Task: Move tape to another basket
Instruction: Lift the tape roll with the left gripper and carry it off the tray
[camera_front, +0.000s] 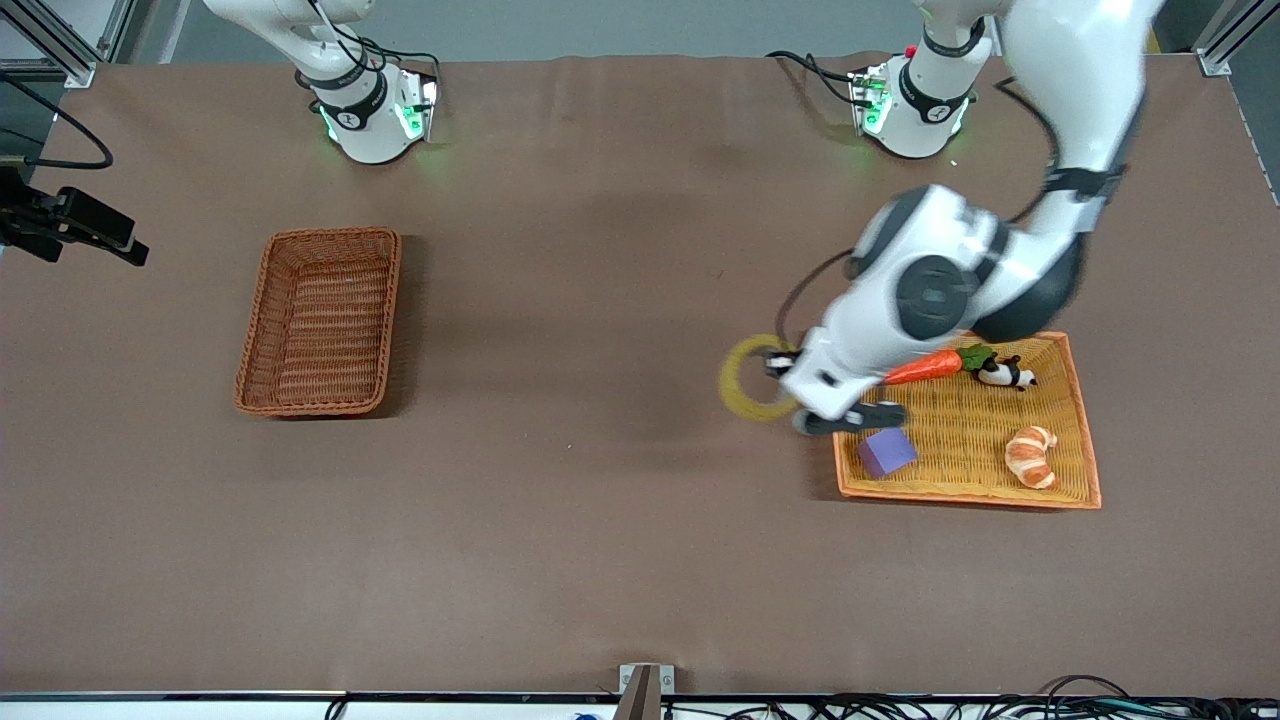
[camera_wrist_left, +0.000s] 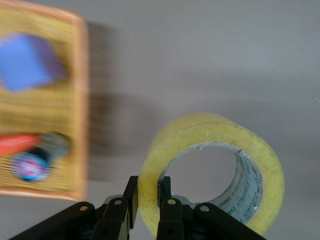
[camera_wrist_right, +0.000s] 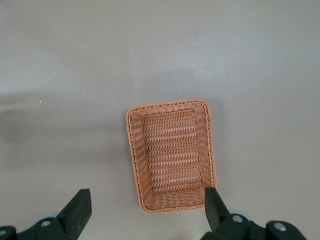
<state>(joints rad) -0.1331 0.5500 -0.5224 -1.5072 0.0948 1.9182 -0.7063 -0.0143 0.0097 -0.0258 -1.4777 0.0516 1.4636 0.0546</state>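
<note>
Mid-left of the front frame sits the basket (camera_front: 320, 322), nothing in it, and the right gripper (camera_wrist_right: 145, 212) hangs above it, fingers spread wide. Centre-right, the left gripper (camera_front: 783, 372) pinches the tape (camera_front: 752, 378) by its wall, over bare table just beside the tray (camera_front: 1085, 440), probably lifted clear. In the tray: purple block (camera_front: 887, 452), carrot (camera_front: 925, 366), croissant (camera_front: 1033, 456)

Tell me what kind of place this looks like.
Probably a robotics lab's test table. Two arms are bolted to a brown-covered table, cables run along its edge, and props fill a tray. The left gripper holds tape; the right gripper waits over a basket.
</note>
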